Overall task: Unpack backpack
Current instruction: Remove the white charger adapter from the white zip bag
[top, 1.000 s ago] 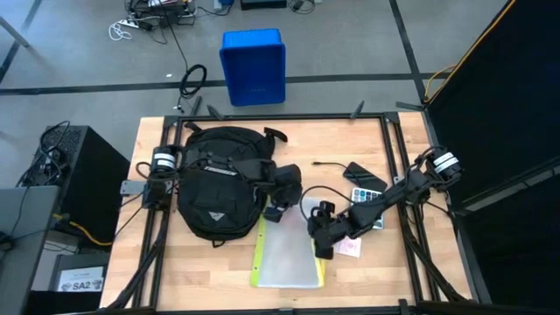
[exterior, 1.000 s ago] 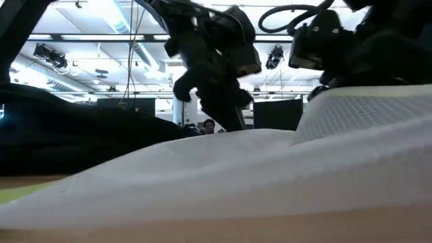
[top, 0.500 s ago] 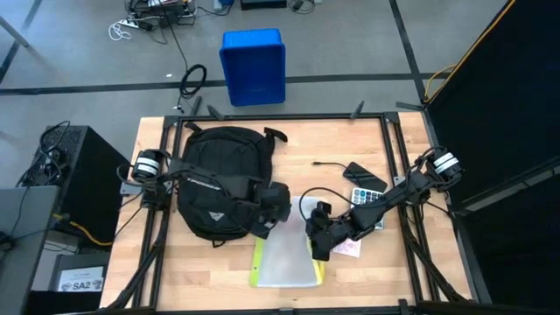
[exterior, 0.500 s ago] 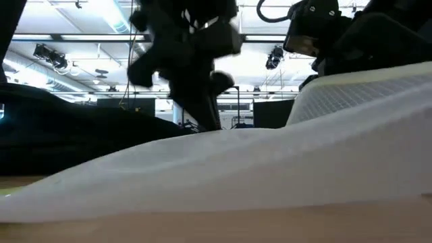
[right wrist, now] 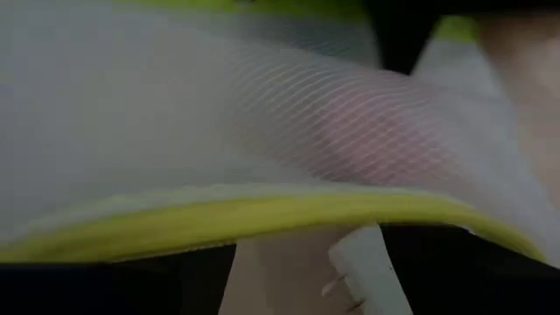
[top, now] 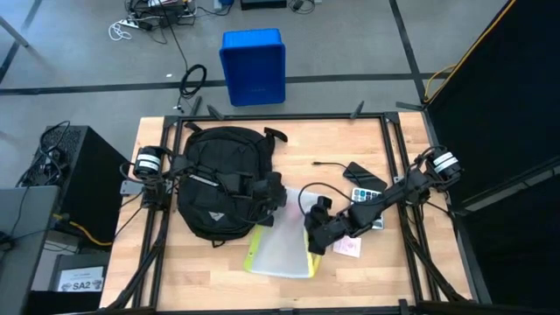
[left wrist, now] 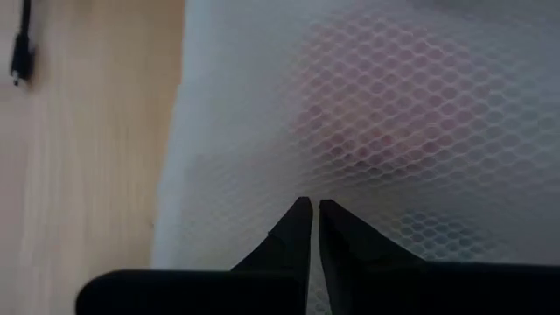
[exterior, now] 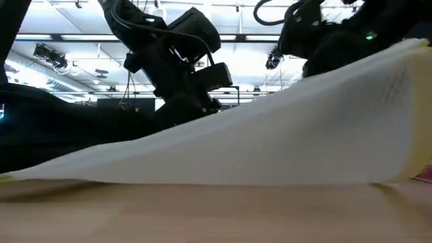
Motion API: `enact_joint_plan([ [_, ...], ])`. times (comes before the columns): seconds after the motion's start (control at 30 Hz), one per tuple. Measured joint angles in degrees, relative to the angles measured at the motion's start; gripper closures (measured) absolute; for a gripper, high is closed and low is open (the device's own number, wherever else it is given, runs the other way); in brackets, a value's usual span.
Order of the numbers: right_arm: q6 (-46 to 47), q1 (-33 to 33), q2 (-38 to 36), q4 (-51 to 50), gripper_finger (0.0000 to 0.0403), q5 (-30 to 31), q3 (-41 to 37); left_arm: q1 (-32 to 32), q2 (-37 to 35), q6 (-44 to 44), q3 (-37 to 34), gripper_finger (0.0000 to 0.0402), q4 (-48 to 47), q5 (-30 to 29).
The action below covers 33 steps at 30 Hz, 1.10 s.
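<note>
The black backpack (top: 217, 188) lies flat on the table's left half. Right of it, a white mesh pouch (top: 280, 252) with a yellow-green border stands tilted, its right edge raised and its left edge (exterior: 13, 177) on the wood. My left arm reaches across the backpack. My left gripper (left wrist: 311, 206) is shut, tips at the pouch's mesh face near its far-left corner. My right gripper (top: 313, 242) is at the pouch's right edge, part open. My left gripper points its shut fingertips (left wrist: 302, 214) slanting down at the pouch's mesh face (left wrist: 367, 131), coming from the left. I cannot tell whether they touch it. My right gripper is part open at the pouch's yellow-green right edge (right wrist: 289, 214), coming slanting down from the table's right. The pouch itself hides the fingers. That edge is lifted clear (exterior: 405, 61), and the pouch slopes down to the table.
A pink card (top: 348, 248) lies right of the pouch. Farther right are a calculator (top: 367, 194), a flat black item (top: 360, 172) and a short cable (top: 328, 164). A blue bin (top: 253, 66) stands on the floor beyond the table's far edge.
My right gripper has raised the pouch's right edge, so the pouch has tipped up steeply while its left edge stayed on the table and shifted a little left. My left gripper, still shut, has come down toward the pouch's far-left corner.
</note>
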Motion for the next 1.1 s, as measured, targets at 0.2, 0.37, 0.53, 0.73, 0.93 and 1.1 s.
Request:
enact_joint_plan([
  [0.2, 1.29, -1.16, 0.00, 0.48, 0.0165, 0.66, 0.00, -0.39, 0.00, -0.02, 0.00, 0.0402, -0.03, -0.01],
  [0.37, 1.13, -1.18, 0.00, -0.17, 0.0166, 0.85, 0.00, -0.39, 0.00, -0.04, 0.00, 0.0402, 0.01, 0.11],
  [0.53, 5.65, -1.23, 0.00, -4.54, 0.0161, 4.01, 0.04, -0.49, 0.27, -0.05, -0.01, 0.0402, 0.59, 0.11],
  [0.73, 11.65, -2.52, 0.00, -9.48, 0.0159, 5.87, 0.04, -0.50, 0.39, -0.11, -0.02, 0.0402, 0.91, 0.44],
  [0.93, 11.84, -5.51, 0.09, -10.29, 0.0162, 5.68, 0.04, -0.52, 0.39, -0.57, -0.02, 0.0402, 1.36, 0.46],
  [1.1, 12.27, -7.74, 5.04, -8.81, 0.0156, 3.14, 0.09, -0.74, 0.39, -1.31, -0.02, 0.0402, 1.58, 0.66],
])
